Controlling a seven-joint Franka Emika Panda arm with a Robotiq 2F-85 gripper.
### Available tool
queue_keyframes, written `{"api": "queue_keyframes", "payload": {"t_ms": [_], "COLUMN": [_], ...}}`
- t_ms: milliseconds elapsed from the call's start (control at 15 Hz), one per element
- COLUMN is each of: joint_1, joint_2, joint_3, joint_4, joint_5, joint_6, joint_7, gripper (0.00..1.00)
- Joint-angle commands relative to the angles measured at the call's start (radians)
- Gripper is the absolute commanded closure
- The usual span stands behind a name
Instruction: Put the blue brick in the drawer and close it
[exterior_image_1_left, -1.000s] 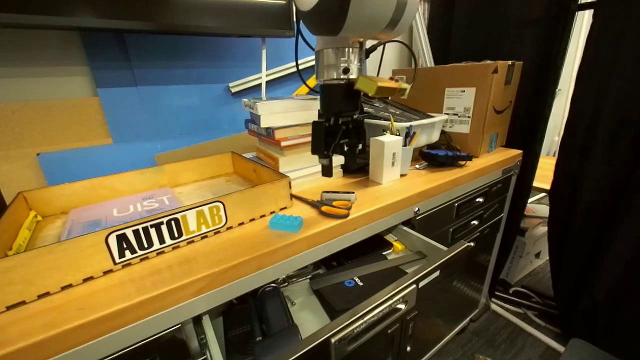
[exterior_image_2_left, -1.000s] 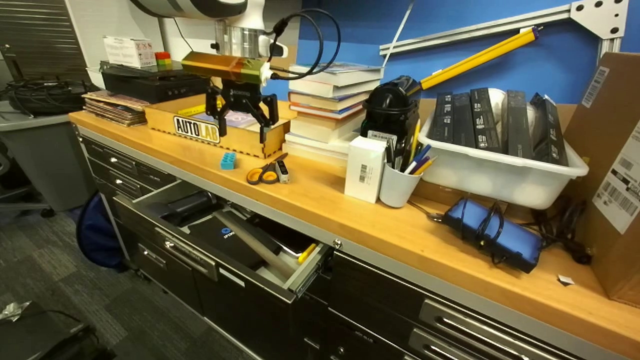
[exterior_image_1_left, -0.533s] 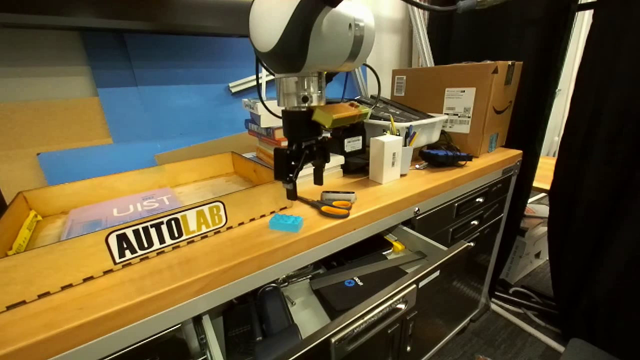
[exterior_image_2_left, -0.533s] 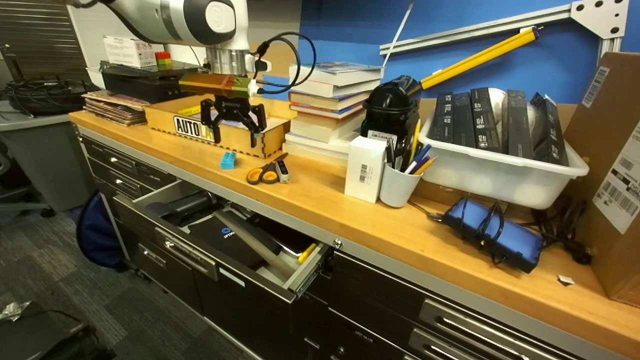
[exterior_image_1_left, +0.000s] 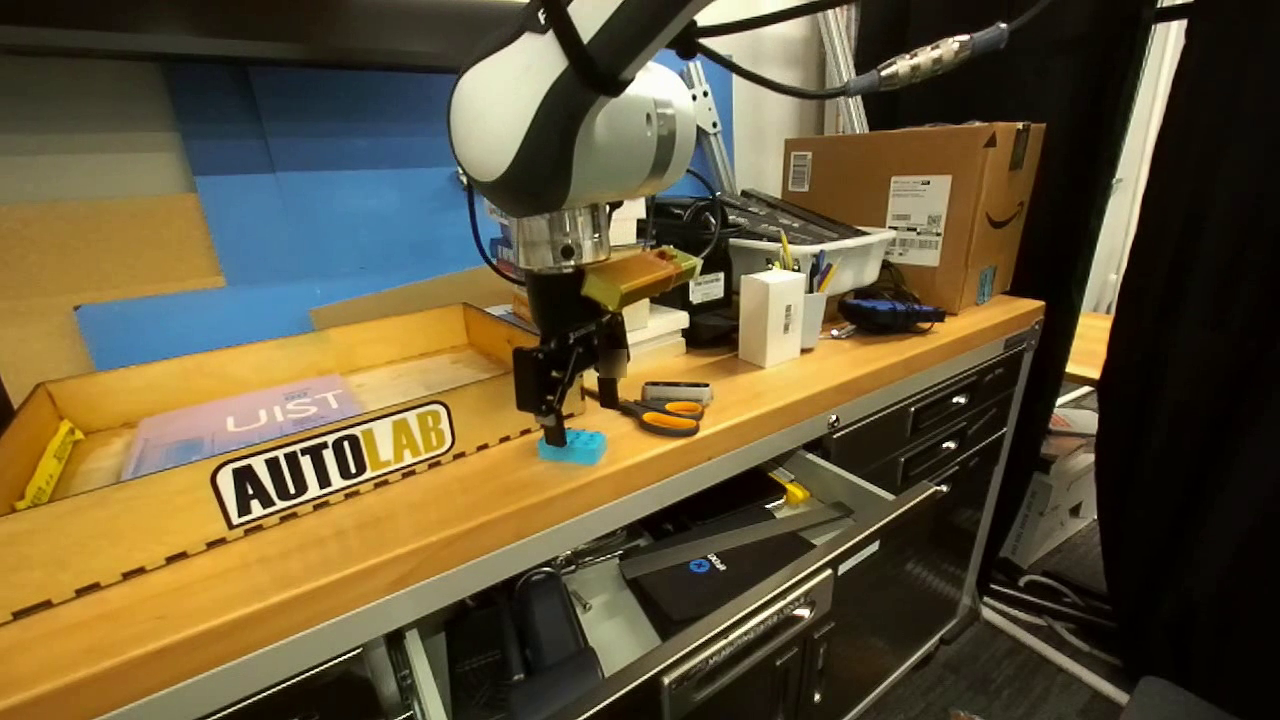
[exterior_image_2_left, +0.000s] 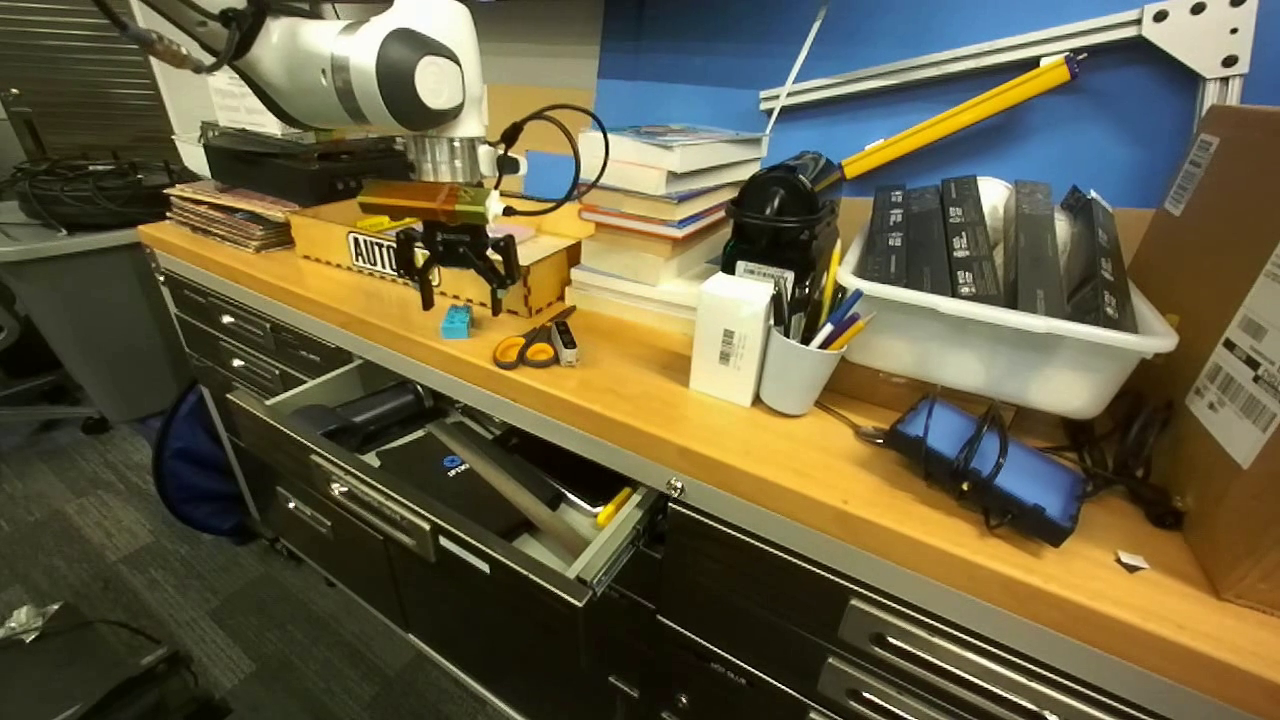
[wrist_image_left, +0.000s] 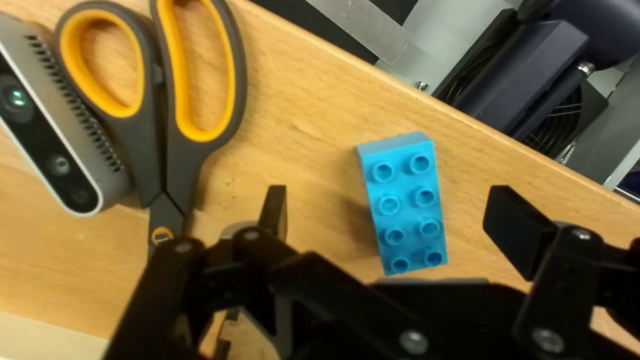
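Widely parted fingers (wrist_image_left: 517, 231) | studded blue brick (wrist_image_left: 406, 207) | grained wooden benchtop (wrist_image_left: 300, 155)

On the counter (exterior_image_2_left: 620, 390), near its front edge, I can see the small light-blue brick (wrist_image_left: 407, 210), lying flat with eight round studs up; below, the wide, shallow, black-fronted drawer (exterior_image_2_left: 400, 520) stands pulled open.

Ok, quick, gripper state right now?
Robotiq gripper: open, holding nothing; in the wrist view, the blue eight-stud brick shows between its spread fingers.
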Motion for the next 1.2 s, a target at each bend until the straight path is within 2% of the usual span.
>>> {"api": "queue_keyframes", "payload": {"t_ms": [0, 67, 200, 467, 667, 733, 933, 1133], "joint_1": [0.013, 0.016, 0.016, 0.007, -0.02, -0.032, -0.079, -0.11], "joint_2": [0.04, 0.045, 0.053, 0.039, -0.011, -0.034, -0.117, -0.173], "joint_3": [0.003, 0.0, -0.001, -0.005, -0.007, -0.008, -0.015, -0.031], "joint_4": [0.048, 0.048, 0.05, 0.04, 0.005, -0.014, -0.105, -0.188], "joint_5": [-0.037, -0.048, -0.06, -0.051, -0.036, -0.035, -0.005, 0.019], "joint_6": [0.001, 0.012, 0.019, 0.015, -0.048, -0.082, -0.144, -0.165], "joint_7": [0.034, 0.044, 0.059, 0.072, 0.013, -0.016, -0.092, -0.115], "gripper": [0.0, 0.23, 0.34, 0.66, 0.88, 0.83, 0.82, 0.82]}}
